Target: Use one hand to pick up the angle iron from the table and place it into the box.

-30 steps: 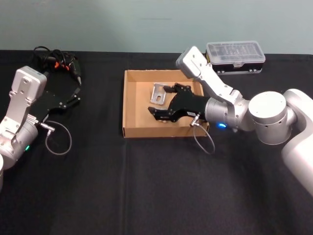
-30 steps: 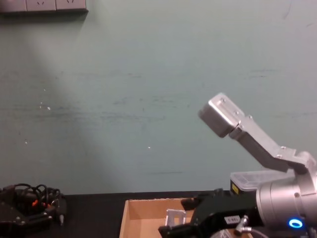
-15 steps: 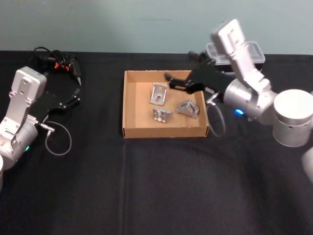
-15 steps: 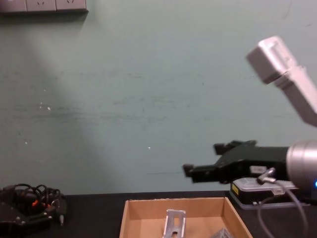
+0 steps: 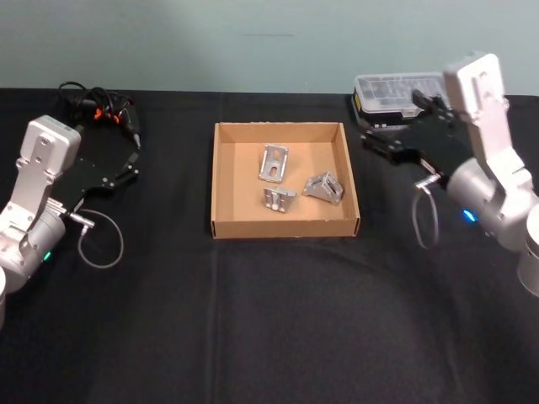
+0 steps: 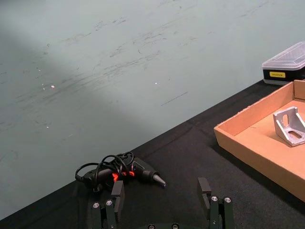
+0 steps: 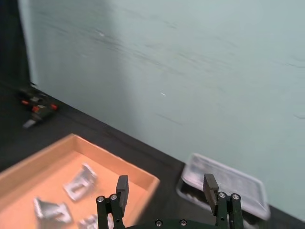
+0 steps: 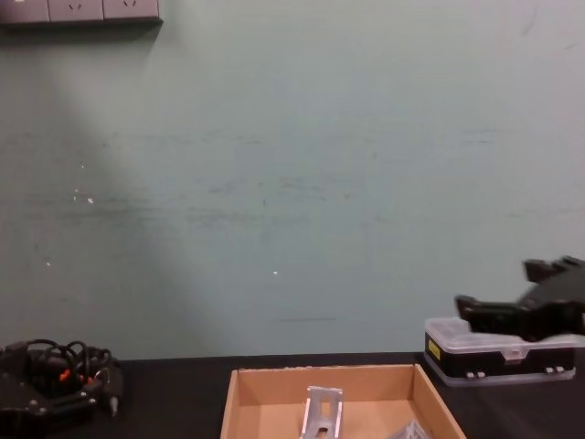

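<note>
Three angle irons lay inside the box [image 5: 223,178]: one [image 5: 274,162] toward the far wall, one [image 5: 279,199] near the middle, one [image 5: 324,187] toward the right wall, all apart from one another. I judged each to be rigid, light metal with smooth, possibly slippery faces, best gripped across one flat flange rather than at the corner. No angle iron was seen on the table [image 5: 269,320]. My right claw [image 5: 389,140] was raised just right of the box, beside the clear-lidded case [image 5: 404,94], its fingers wide apart and holding nothing. My left claw [image 6: 162,200] was parked at the left near the cabled tool [image 6: 125,172], likewise open and empty.
</note>
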Controlling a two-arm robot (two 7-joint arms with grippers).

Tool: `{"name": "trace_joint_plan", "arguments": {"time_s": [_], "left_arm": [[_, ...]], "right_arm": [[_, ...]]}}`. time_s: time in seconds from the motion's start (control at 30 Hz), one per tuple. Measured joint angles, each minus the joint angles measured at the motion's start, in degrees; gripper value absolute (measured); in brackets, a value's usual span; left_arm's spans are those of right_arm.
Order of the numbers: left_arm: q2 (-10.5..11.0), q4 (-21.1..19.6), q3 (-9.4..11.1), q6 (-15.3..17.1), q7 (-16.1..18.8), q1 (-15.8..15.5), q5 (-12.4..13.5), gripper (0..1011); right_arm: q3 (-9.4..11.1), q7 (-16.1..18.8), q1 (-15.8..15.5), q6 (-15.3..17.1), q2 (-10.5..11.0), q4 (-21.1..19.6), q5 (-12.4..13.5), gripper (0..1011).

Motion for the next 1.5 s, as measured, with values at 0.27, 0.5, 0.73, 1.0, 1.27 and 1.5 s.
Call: {"name": "trace_joint_plan", "arguments": {"time_s": [0.27, 0.5, 0.73, 1.0, 1.27, 1.5], "left_arm": [[0.0, 0.0, 0.0, 0.0, 0.0, 0.0, 0.0, 1000], [0.0, 0.0, 0.0, 0.0, 0.0, 0.0, 0.0, 1000], [0.0, 0.0, 0.0, 0.0, 0.0, 0.0, 0.0, 1000], [0.0, 0.0, 0.0, 0.0, 0.0, 0.0, 0.0, 1000], [0.0, 0.0, 0.0, 0.0, 0.0, 0.0, 0.0, 1000], [0.0, 0.0, 0.0, 0.0, 0.0, 0.0, 0.0, 1000]], "right_arm": [[2.6, -3.1, -3.8, 1.3, 0.0, -1.8, -1.8, 1003], [2.8, -3.5, -4.1, 1.6, -0.2, -1.8, -2.2, 1002], [2.6, -3.5, -3.9, 1.5, -0.2, -1.8, -2.1, 1003], [2.6, -3.3, -3.8, 1.5, -0.2, -1.7, -2.0, 1003], [2.5, -3.2, -3.7, 1.5, -0.1, -1.7, -1.9, 1003], [2.5, -3.1, -3.7, 1.4, -0.1, -1.7, -1.9, 1003]]}}
